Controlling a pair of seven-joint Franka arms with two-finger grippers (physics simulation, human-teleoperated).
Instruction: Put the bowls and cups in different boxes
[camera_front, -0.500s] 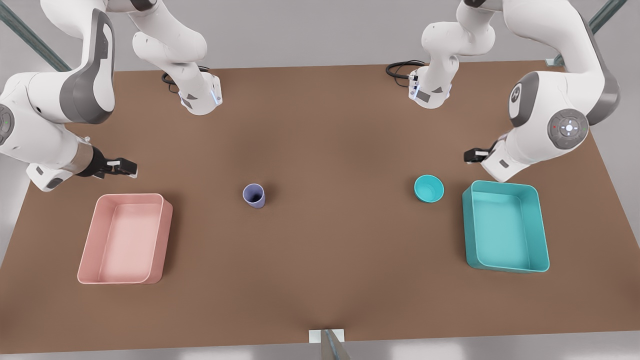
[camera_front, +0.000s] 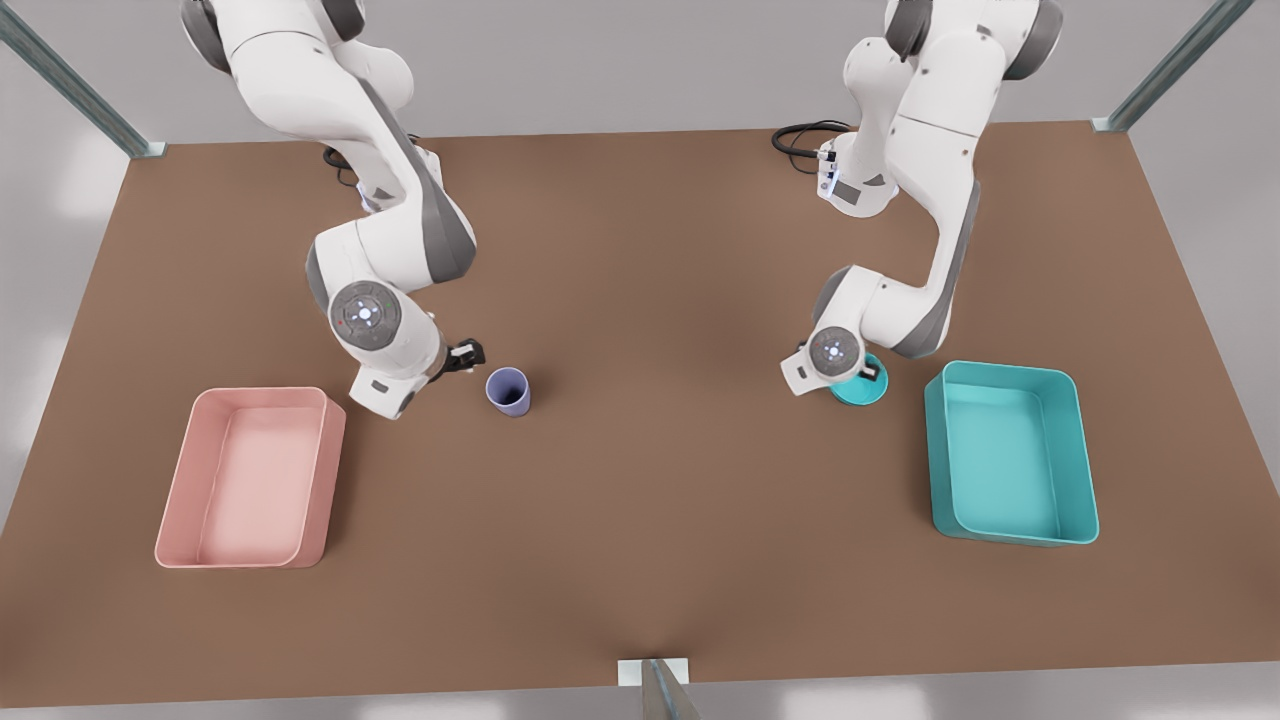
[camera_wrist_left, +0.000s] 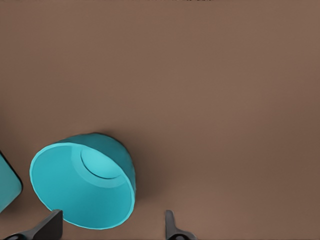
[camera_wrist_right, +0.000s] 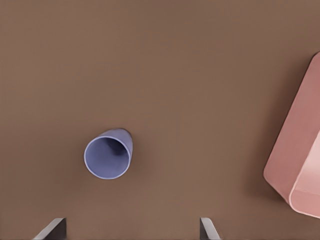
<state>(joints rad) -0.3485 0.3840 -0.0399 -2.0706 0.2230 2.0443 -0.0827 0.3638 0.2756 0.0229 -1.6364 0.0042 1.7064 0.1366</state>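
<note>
The small teal bowl (camera_front: 862, 393) sits upright on the table, just left of the teal box (camera_front: 1086, 470) in the front view. My left gripper (camera_front: 868, 373) hangs right above it. In the left wrist view that gripper (camera_wrist_left: 111, 223) is open, with the near rim of the bowl (camera_wrist_left: 82, 187) between its fingers (camera_wrist_left: 170, 222). The lavender cup (camera_front: 508, 390) stands upright near the table's middle. My right gripper (camera_front: 470, 353) is beside it on the pink box's (camera_front: 326, 470) side. In the right wrist view this gripper (camera_wrist_right: 131, 228) is open, apart from the cup (camera_wrist_right: 107, 157).
The brown table (camera_front: 650, 500) has free room in the middle and along its front. Both arm bases and cables (camera_front: 800, 135) stand at the far edge. A bracket (camera_front: 655, 675) pokes up at the front edge. A corner of the teal box (camera_wrist_left: 7, 185) lies close by the bowl.
Both arms swung in from the table's outer sides toward the middle. The right gripper came beside the cup and the left gripper came over the bowl. Cup, bowl and boxes stayed put.
</note>
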